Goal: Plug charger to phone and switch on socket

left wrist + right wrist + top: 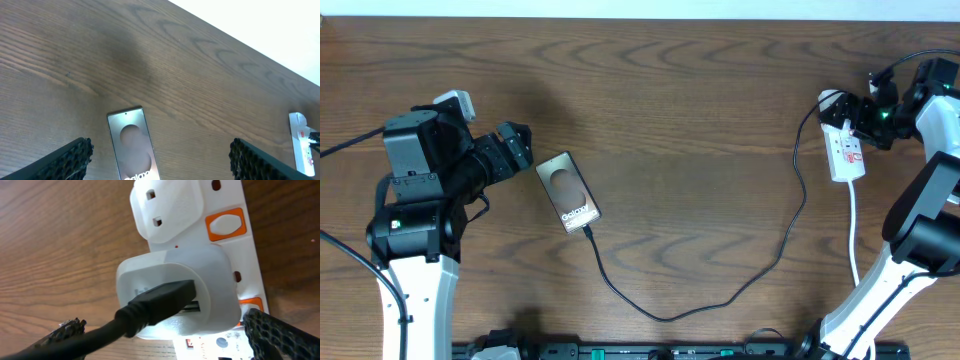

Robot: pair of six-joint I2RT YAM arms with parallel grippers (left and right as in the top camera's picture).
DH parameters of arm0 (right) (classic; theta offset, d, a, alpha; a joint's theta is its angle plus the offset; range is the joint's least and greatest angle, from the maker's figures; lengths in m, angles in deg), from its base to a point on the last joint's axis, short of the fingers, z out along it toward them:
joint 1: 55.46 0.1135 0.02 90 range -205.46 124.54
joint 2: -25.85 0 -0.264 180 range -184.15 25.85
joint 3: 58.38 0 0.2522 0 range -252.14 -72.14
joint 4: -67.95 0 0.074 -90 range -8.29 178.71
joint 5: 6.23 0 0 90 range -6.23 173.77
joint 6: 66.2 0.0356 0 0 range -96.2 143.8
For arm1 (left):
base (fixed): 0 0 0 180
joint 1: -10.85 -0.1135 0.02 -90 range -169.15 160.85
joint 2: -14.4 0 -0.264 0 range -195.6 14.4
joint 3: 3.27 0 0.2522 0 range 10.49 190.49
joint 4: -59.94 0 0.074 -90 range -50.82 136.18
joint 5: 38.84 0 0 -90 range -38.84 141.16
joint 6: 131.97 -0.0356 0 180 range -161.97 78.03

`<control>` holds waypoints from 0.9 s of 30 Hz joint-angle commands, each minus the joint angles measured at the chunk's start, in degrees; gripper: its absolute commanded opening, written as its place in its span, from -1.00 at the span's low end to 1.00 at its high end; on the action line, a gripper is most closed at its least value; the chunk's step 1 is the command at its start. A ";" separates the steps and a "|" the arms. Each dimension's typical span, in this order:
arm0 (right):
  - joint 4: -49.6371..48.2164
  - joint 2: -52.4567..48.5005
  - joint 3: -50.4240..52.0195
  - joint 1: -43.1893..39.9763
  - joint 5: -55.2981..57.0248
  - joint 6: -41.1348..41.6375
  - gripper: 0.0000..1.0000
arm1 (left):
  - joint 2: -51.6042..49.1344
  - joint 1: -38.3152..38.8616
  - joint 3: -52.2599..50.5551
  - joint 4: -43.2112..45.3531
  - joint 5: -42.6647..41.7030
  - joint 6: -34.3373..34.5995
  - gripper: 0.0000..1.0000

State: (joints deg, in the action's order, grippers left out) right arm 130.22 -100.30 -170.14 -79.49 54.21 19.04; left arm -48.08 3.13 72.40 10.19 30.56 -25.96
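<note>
The phone [568, 192] lies flat on the table, left of centre, screen up with white "Galaxy" text; it also shows in the left wrist view [131, 145]. The charger cable [665, 317] runs from the phone's near end in a loop to the socket [847, 152] at the far right. My left gripper [520, 148] is open and empty just left of the phone, high above the table. My right gripper [860, 118] is open over the socket's far end. In the right wrist view its fingers [170, 340] flank a white adapter [200, 275] with the black charger plug [160, 300] in it.
The socket strip [250, 260] has orange switches [226, 224] beside the adapter and a second white plug [167, 210] beyond it. Its white lead [853, 240] runs toward the front edge. The socket also shows at the right edge of the left wrist view [300, 145].
</note>
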 commanded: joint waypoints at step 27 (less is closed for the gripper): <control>17.18 17.86 0.48 -3.04 24.37 9.62 0.99 | -0.07 -0.22 0.20 -0.02 0.76 -1.20 0.80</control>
State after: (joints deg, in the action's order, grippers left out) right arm 144.88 -88.08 -169.66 -82.51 72.00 27.79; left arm -48.08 3.13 72.40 10.21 30.56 -25.96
